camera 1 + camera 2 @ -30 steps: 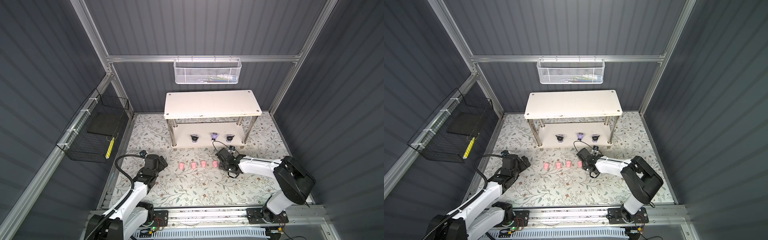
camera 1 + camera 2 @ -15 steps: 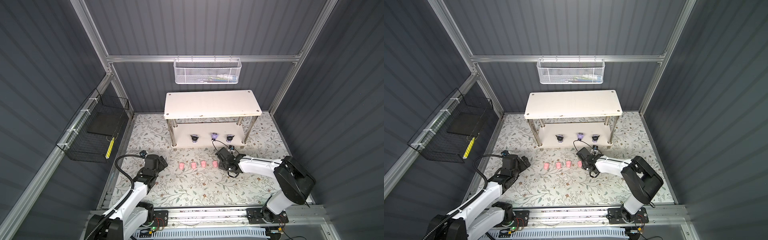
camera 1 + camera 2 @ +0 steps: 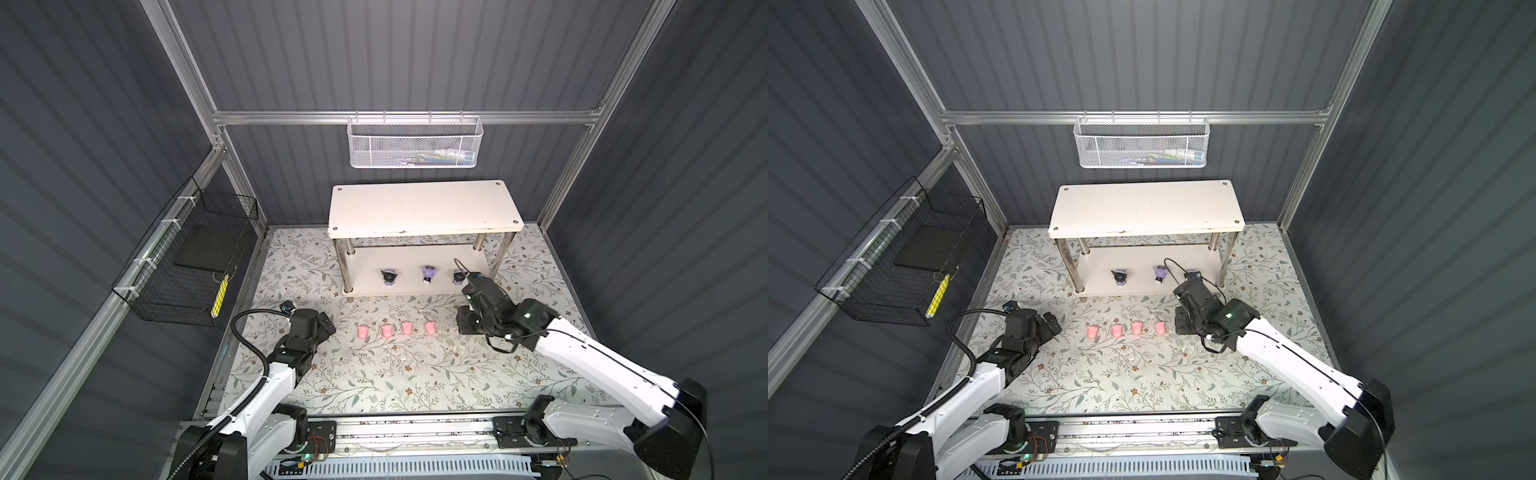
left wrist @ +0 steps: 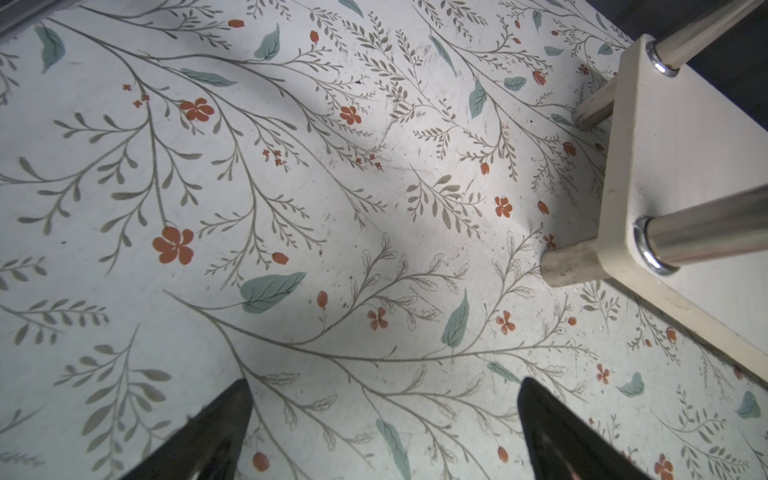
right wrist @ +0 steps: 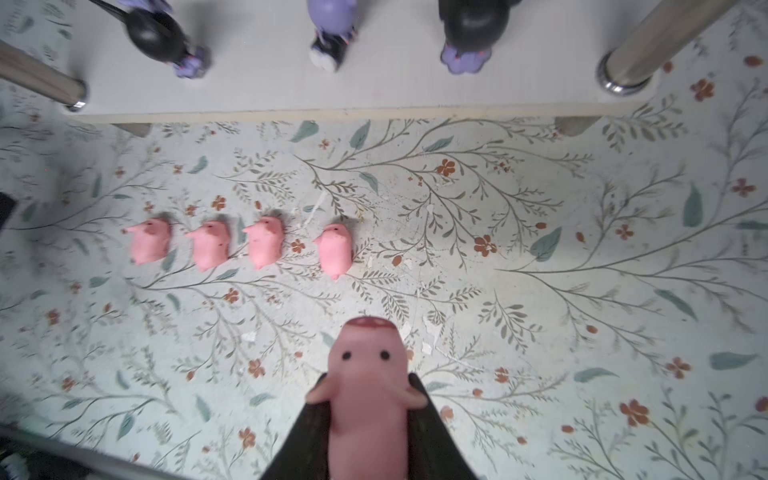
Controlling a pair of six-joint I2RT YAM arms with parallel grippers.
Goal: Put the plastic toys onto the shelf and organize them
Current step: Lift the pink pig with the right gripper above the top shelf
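The right jaws are closed tight on one pink pig (image 5: 365, 386), pinching its body just behind the ears. Its eyes and snout poke out past the dark fingertips (image 5: 428, 432) toward the shelf (image 5: 395, 89). It hangs clear of the worktop (image 5: 540, 291).

Beside it, four other pigs (image 5: 150, 246) (image 5: 210, 245) (image 5: 265, 242) (image 5: 334, 249) lie on the floral worktop in a neat row. They are close together but not touching, and the row runs parallel to the shelf's front edge. In both top views these four pigs (image 3: 363, 331) (image 3: 1160, 328) sit between the two arms, with the right jaws just beside the row's right end.

Behind the row, three black-and-lavender figurines (image 5: 166, 37) (image 5: 332, 29) (image 5: 469, 33) stand spaced along the front of the shelf's lower tier. In a top view the rightmost one (image 3: 1192, 274) is partly hidden by the right wrist.

The left jaws are spread wide with nothing between them, their fingertips (image 4: 216, 436) low over bare worktop. A corner of the shelf's lower tier and its metal legs (image 4: 706, 237) are near. In both top views they sit off the row's left end, apart from the nearest pig.

Farther out, a white mesh basket (image 3: 413, 143) hangs on the back rail and a black wire basket (image 3: 187, 270) on the left wall
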